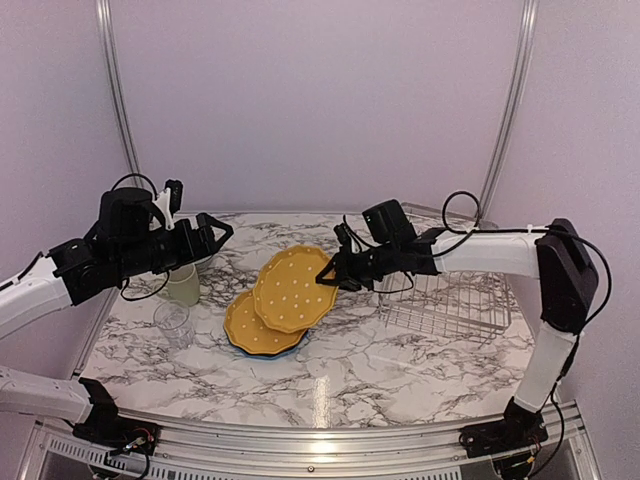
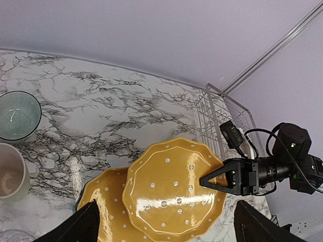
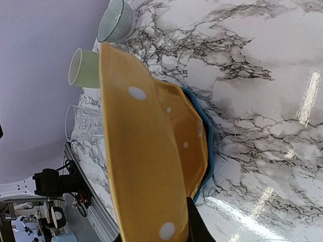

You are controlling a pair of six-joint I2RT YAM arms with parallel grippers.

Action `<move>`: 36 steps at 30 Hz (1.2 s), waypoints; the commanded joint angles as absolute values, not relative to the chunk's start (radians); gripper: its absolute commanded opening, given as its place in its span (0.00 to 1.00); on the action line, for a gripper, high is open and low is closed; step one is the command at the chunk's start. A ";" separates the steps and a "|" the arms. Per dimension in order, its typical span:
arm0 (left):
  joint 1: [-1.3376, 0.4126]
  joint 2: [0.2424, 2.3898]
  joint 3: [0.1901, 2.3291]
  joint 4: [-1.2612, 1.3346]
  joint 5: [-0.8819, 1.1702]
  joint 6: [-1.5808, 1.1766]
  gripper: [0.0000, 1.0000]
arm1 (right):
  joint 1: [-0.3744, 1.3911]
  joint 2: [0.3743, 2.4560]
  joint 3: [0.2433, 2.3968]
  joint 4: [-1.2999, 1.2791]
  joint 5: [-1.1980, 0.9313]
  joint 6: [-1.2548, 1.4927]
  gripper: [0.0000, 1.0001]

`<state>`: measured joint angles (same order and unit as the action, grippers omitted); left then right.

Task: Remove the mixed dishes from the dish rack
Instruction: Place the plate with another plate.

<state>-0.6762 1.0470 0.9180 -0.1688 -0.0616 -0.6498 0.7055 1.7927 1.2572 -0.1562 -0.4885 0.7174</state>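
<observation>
My right gripper (image 1: 330, 275) is shut on the rim of a yellow-orange dotted plate (image 1: 293, 288), holding it tilted above the table, left of the dish rack (image 1: 450, 300). Under it, a second yellow plate (image 1: 255, 328) lies flat on a blue plate (image 3: 207, 151). In the right wrist view the held plate (image 3: 141, 166) fills the middle, with one finger (image 3: 194, 224) against its face. My left gripper (image 1: 218, 236) hangs open and raised at the back left, apart from everything. A pale green mug (image 1: 183, 285), a clear glass (image 1: 173, 322) and a small bowl (image 2: 17, 115) stand at the left.
The wire rack (image 2: 222, 121) sits at the right of the marble table, under my right forearm. Walls close in behind and at both sides. The mug (image 3: 86, 68), glass (image 3: 83, 123) and bowl (image 3: 115, 20) cluster close to the plate stack's left side.
</observation>
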 commanded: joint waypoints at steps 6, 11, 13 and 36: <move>-0.676 1.019 0.905 -0.177 -0.072 -0.654 0.95 | 0.741 1.907 1.360 0.023 -0.531 0.799 0.00; -0.676 1.009 0.901 -0.184 -0.080 -0.652 0.95 | 0.756 1.949 1.380 0.016 -0.528 0.814 0.00; -0.676 1.006 0.899 -0.184 -0.083 -0.652 0.95 | 0.765 1.965 1.389 0.018 -0.534 0.813 0.00; -0.676 1.028 0.907 -0.179 -0.068 -0.654 0.95 | 0.850 2.027 1.434 -0.112 -0.355 0.844 0.11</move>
<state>-0.6762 1.0206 0.9119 -0.1696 -0.0689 -0.6518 0.8207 2.0293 1.3914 -0.0990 -0.4469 0.8341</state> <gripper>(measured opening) 0.950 0.179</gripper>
